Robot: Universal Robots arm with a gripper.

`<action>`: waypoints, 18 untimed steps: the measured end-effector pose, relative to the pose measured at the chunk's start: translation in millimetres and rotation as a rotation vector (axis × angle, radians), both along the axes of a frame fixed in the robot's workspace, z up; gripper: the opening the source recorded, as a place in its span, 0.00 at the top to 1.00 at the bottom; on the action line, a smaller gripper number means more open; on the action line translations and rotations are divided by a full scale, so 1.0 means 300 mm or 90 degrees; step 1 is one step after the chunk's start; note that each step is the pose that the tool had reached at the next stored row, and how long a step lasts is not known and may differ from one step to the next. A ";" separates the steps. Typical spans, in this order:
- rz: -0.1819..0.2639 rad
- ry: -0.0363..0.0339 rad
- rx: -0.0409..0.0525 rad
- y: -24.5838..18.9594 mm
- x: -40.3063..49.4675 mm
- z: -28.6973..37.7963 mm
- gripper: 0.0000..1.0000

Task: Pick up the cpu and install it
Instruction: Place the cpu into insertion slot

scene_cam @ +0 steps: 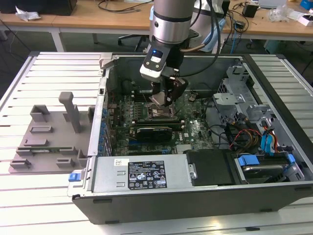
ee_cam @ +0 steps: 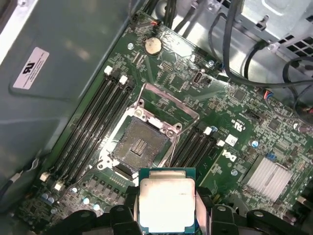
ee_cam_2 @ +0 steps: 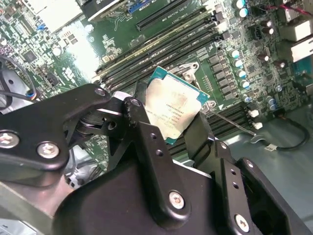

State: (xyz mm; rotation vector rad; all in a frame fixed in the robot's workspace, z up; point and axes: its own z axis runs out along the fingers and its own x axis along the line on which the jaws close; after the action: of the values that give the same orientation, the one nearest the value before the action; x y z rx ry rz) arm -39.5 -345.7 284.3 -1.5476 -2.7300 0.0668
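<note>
1. Exterior view: the arm (scene_cam: 168,19) reaches down into an open computer case (scene_cam: 195,196) that lies on a slatted table (scene_cam: 49,63). The gripper (scene_cam: 164,98) sits low over the motherboard (scene_cam: 195,129), near the middle of the case.
2. Same view: a grey fixture tray (scene_cam: 49,142) lies on the table at the exterior view's left of the case, well apart from the gripper.
3. Second wrist view: 2 black fingers (ee_cam_2: 146,139) pinch the cpu (ee_cam_2: 173,110) by opposite edges, so the jaws are closed on the chip. Its silver top plate faces the camera, with a green rim showing around it.
4. First wrist view: the cpu (ee_cam: 166,198) is seen flat-on between the fingers. Just beyond it is the socket (ee_cam: 139,144), bare, with its contact field exposed and its metal load frame (ee_cam: 168,105) folded back.
5. The cpu is held off the board, near the socket and not seated in it.
6. First wrist view also gives the layout around the socket. Memory slots (ee_cam: 93,127) flank it on 2 sides, a coin cell (ee_cam: 152,45) lies past the load frame, and a finned heatsink (ee_cam: 266,176) stands well apart.
7. Second wrist view: long dark memory slots (ee_cam_2: 161,44) run behind the held chip.
</note>
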 end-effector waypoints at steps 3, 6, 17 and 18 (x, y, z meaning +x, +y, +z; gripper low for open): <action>-0.016 0.0000 -0.0001 0.000 0.000 0.000 0.45; -0.035 0.0000 -0.0003 0.000 0.000 0.000 0.45; -0.105 0.0000 -0.0015 0.000 0.000 -0.001 0.45; -0.109 -0.0001 -0.0017 0.000 0.000 -0.001 0.45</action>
State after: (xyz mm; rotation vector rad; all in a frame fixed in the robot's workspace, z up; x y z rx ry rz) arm -39.5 -345.7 284.0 -1.7745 -2.5855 0.0697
